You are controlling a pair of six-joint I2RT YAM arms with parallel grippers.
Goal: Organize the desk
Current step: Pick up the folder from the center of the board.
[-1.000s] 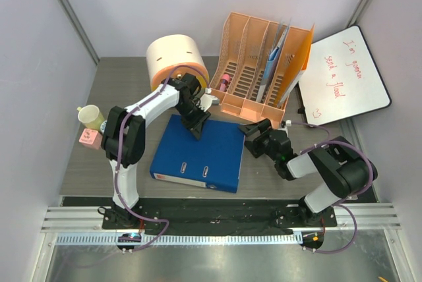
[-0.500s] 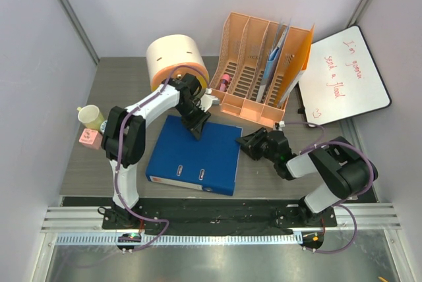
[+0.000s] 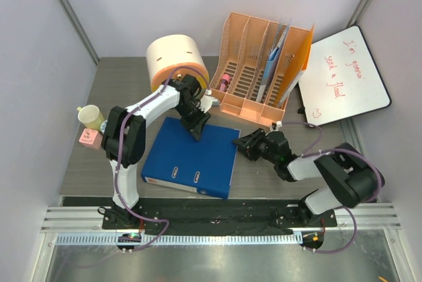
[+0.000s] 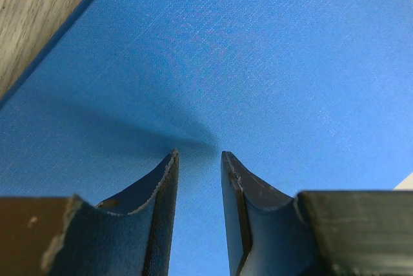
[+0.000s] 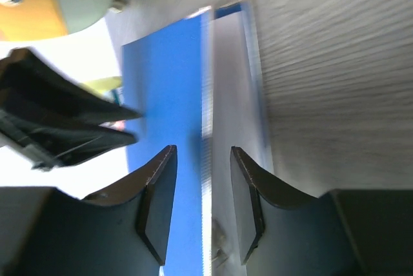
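Left wrist: blue cloth-textured rectangular binder [image 4: 290,63] flat on grey wood-grain desk [image 4: 39,18].

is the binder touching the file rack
Apart. The top view shows a strip of bare desk between the binder and the rack.

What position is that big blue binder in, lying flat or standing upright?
Lying flat. The blue binder rests cover-up on the desk, and its spine, with two ring holes in the cover near it, faces the near edge.
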